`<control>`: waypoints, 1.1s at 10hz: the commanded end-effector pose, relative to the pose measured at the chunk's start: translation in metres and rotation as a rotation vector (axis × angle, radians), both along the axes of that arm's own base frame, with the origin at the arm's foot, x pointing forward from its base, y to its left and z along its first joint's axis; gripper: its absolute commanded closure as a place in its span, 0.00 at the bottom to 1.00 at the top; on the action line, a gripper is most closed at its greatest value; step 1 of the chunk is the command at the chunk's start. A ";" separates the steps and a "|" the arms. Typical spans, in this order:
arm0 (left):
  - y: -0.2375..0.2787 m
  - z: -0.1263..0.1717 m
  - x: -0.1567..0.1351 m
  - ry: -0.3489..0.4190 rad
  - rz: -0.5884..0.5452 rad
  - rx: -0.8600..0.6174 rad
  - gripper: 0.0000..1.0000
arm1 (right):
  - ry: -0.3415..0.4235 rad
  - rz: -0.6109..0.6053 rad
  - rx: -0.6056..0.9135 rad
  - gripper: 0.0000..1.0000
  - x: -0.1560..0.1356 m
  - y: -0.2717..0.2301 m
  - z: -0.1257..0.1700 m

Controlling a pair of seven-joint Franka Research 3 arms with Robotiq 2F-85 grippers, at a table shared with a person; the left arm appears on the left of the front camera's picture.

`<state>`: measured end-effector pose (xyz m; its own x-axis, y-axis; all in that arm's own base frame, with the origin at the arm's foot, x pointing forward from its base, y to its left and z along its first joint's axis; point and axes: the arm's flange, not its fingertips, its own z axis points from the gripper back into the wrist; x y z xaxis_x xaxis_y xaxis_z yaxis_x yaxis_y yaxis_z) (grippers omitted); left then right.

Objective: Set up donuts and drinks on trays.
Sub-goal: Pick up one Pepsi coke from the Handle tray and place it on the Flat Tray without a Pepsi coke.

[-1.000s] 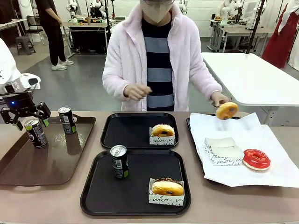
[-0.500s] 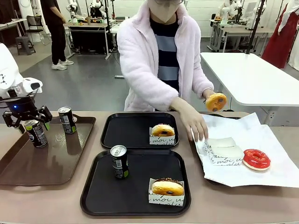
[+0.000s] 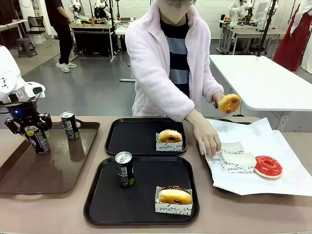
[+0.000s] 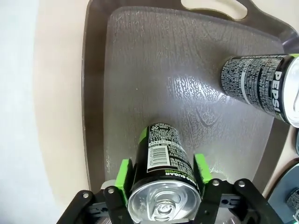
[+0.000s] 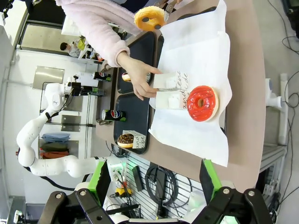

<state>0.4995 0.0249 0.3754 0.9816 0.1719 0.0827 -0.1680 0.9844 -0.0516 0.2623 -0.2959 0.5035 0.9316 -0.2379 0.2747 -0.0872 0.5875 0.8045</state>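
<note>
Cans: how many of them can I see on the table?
3. The first can stands on the near black tray. The second can stands on the brown tray, between the left end effector's fingers. The third can stands farther back on that tray. None seems hidden.

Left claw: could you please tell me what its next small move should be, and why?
Probably close firmly on the can: the left claw has its green pads either side of it on the brown tray, and the far black tray holds a donut but no drink.
</note>
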 end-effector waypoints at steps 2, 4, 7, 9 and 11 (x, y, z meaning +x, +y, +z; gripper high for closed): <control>0.004 0.005 0.000 0.009 -0.003 0.003 1.00 | -0.029 -0.002 0.021 0.00 0.002 0.000 0.000; 0.003 0.019 0.000 0.021 -0.024 0.002 0.96 | -0.029 -0.002 0.021 0.00 0.002 0.000 0.000; -0.006 0.099 -0.017 0.063 -0.040 0.039 0.96 | -0.029 -0.002 0.021 0.00 0.002 0.000 0.000; -0.008 0.147 -0.035 0.036 -0.061 0.002 0.96 | -0.029 -0.002 0.021 0.00 0.002 0.000 0.000; -0.005 0.164 -0.044 -0.001 -0.025 -0.009 0.96 | -0.029 -0.002 0.021 0.00 0.002 0.000 0.000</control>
<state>0.4534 0.0175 0.5442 0.9896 0.1242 0.0723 -0.1210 0.9915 -0.0473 0.2624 -0.2958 0.5034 0.9319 -0.2373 0.2742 -0.0873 0.5872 0.8047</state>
